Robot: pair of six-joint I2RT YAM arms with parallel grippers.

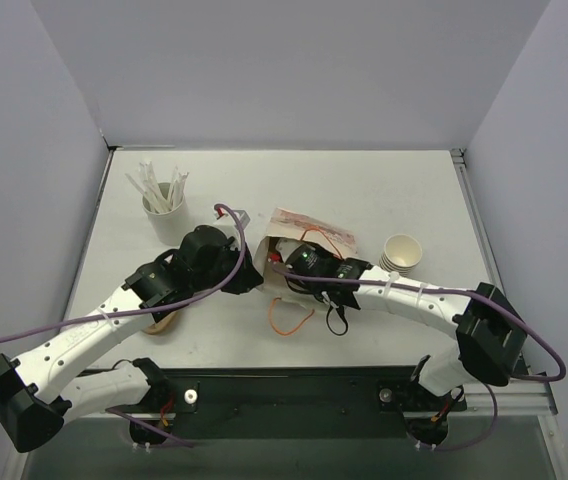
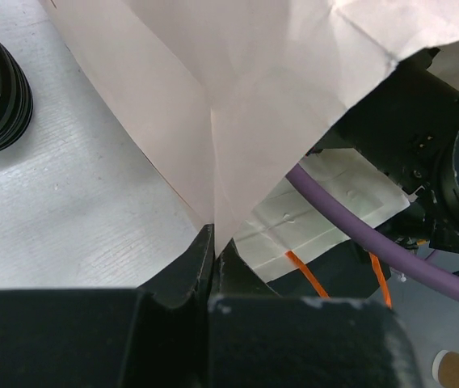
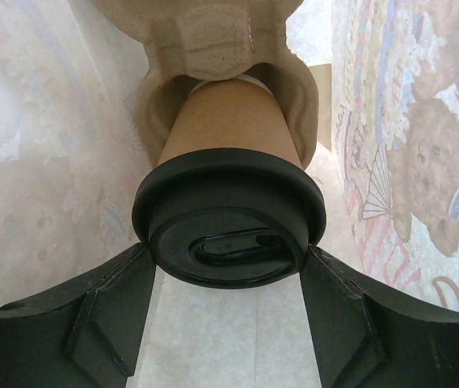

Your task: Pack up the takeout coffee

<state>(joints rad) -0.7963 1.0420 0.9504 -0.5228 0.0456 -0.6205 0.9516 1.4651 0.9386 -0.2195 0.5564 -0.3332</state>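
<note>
Right wrist | takeout coffee (image 3: pixel 229 218) lid toward camera (axis along right pincer (image 3: pixel 228 271))

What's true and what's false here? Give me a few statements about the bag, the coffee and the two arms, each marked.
1. The left gripper is pinched shut on an edge of the paper bag. True.
2. The coffee cup has no lid. False: a black lid is on it.
3. The coffee cup sits in a cardboard holder. True.
4. The right gripper holds a straw. False: its fingers close on the cup's lid.
5. The spare paper cups stand inside the bag. False: they stand on the table, right of the bag.
</note>
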